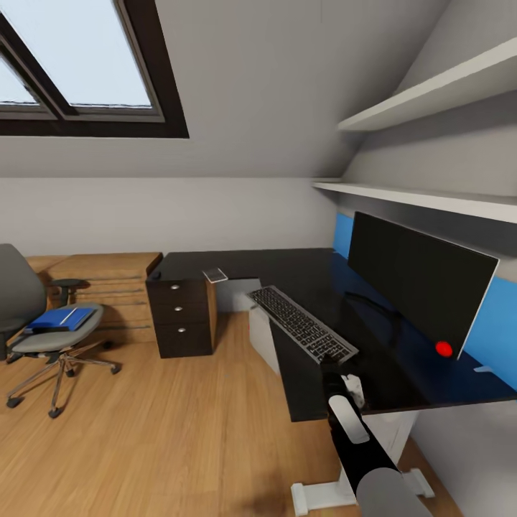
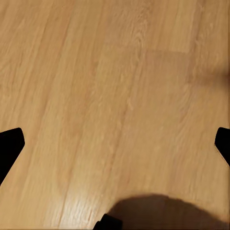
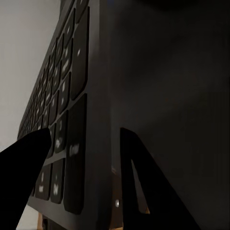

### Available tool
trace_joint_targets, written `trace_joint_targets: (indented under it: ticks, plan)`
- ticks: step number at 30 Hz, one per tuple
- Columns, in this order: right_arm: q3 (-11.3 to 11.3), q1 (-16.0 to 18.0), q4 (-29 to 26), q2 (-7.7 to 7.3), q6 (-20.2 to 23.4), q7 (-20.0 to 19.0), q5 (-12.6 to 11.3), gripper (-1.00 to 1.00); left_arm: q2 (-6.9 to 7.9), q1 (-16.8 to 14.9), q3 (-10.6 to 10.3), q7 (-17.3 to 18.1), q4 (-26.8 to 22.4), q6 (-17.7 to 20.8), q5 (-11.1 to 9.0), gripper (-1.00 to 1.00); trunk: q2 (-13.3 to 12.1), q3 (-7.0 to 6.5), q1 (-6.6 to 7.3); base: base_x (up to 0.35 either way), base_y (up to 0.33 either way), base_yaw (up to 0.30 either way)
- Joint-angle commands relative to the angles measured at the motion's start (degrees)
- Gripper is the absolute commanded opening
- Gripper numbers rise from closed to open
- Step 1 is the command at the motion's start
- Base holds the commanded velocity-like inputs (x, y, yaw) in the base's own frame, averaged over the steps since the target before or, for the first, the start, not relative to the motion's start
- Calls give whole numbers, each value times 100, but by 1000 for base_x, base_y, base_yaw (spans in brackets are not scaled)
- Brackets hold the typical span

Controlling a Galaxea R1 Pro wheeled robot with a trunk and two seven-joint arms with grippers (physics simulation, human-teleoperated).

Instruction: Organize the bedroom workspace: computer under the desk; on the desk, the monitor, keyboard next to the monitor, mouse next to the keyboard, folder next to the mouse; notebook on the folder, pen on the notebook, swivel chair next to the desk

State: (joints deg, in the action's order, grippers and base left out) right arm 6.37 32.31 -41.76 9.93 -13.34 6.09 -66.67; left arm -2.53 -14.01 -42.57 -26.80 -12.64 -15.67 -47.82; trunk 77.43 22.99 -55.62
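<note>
the keyboard (image 1: 302,324) lies at an angle on the glossy black desk (image 1: 287,269), centre-right of the frame, in front of the monitor (image 1: 416,283). the right gripper (image 3: 91,163) has its fingers spread astride the keyboard's near corner. at lower left, the blue folder (image 1: 61,319) rests on the swivel chair (image 1: 43,337). the left gripper (image 2: 115,143) hangs spread wide over wood floor (image 2: 120,86).

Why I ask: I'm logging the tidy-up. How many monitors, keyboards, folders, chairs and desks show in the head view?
Wide black flat-screen monitor: 1
Slim grey-framed keyboard with black keys: 1
Flat bright blue folder: 1
Grey upholstered swivel chair: 1
Glossy black L-shaped desk: 1
Total: 5
</note>
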Motion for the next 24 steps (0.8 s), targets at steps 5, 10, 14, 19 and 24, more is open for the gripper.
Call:
trace_joint_targets:
  ticks: [5, 10, 14, 19, 24]
  plan:
    - [-2, 3, 62, 7, -436, 26, -41, -100, 4, -5, -49, -27, -2, -29, -52, 100, 4, 7, -3, 298, 0, 0]
    - [-27, 3, 337, 7, -1102, 39, -48, -100, 6, -5, -44, -27, -2, -40, -59, 100, 4, 7, -3, 269, 37, 0]
    - [-34, 3, 572, 7, -1285, 48, -73, -100, 14, -5, -40, -27, -2, -244, -73, 100, 4, 7, -3, 236, 169, 0]
    - [-41, 3, 602, 7, -1674, 117, -402, -100, 15, -5, -40, -27, -2, -251, -73, 100, 4, 7, -3, 96, 25, 0]
    - [-47, 3, 607, 7, -1865, 247, -586, -100, 12, -5, -40, -27, -2, -252, -73, 100, 4, 7, -3, 47, 5, 0]
